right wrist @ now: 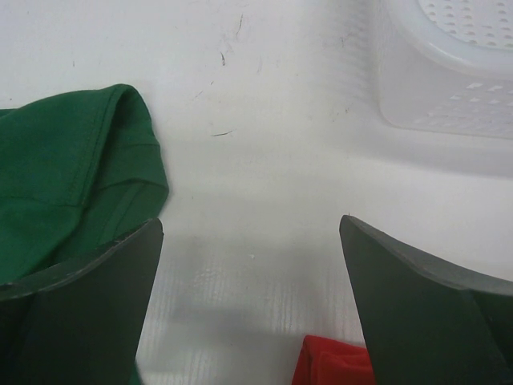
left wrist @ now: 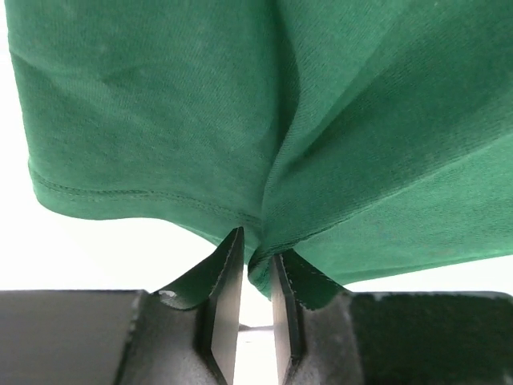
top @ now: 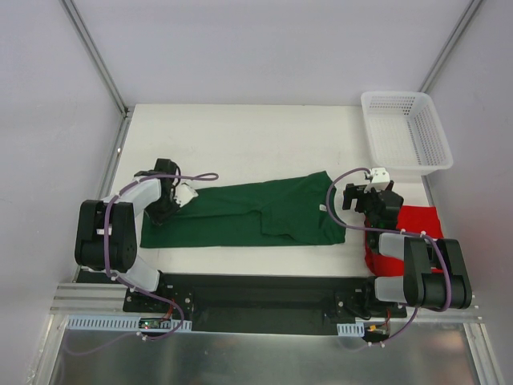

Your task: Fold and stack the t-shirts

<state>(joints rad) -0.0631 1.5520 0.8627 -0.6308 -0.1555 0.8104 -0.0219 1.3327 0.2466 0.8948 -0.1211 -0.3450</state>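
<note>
Pincer [right wrist: 250, 223] gapes between green shirt [right wrist: 64, 172] and basket [right wrist: 449, 76].

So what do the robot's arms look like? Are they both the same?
Yes, they match. The left arm and right arm have chunky black joints joined by pale grey curved links. A thin purple cable loops along each one. The jaws are dark, flat, wedge-shaped blades.

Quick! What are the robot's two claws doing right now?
Left gripper: closed, pinching the edge of the dark green cotton t-shirt.
Right gripper: open, holding nothing.
</note>
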